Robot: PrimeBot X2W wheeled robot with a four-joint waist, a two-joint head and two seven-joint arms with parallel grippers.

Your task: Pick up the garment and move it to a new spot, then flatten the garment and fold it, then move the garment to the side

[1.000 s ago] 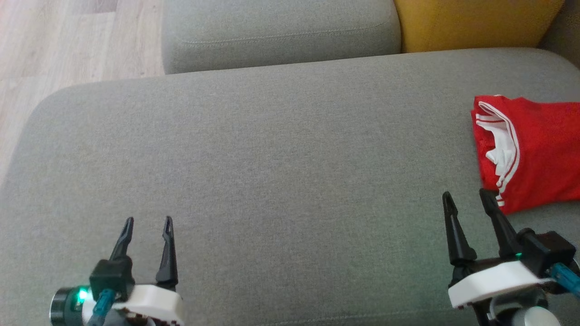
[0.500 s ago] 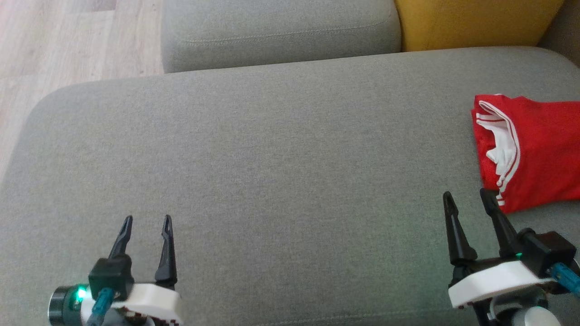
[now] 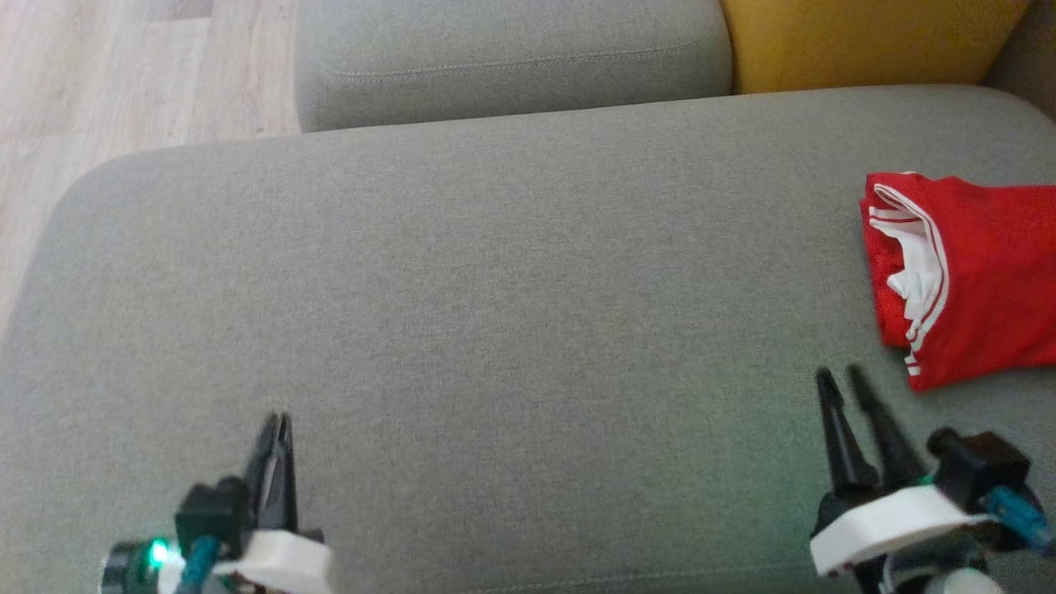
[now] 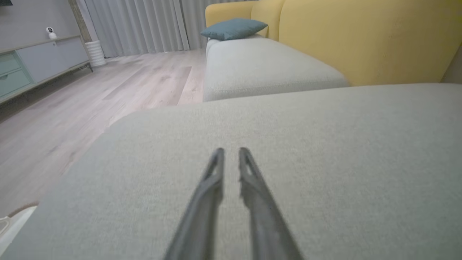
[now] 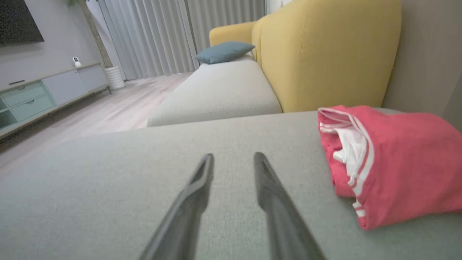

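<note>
The garment (image 3: pixel 982 272), red with white stripes, lies in a folded bundle at the right side of the grey seat (image 3: pixel 495 289), its right part cut off by the edge of the head view, so how near it sits to the seat's edge cannot be told. Both claws hover low over the bare seat and hold nothing. The left claw (image 3: pixel 275 422) is drawn almost together with only a slit between its fingers, well apart from the cloth. The right claw (image 3: pixel 838 375) is narrow, with a clear gap, and sits near the garment's lower left corner but not touching it. By this lay the fold and the move to the side look done, and the step in hand is probably the parting from the cloth. To do it well, the right claw should back off along its own line, away from the bundle. A sideways sweep could let a fingertip catch the striped hem and drag the fold open. The left edge looks loose, with white fabric bulging out between the layers, so any brush there could undo it. If tidying is wanted, a light press from above would suit better than a pinch. The left claw need only keep low and clear.
</note>
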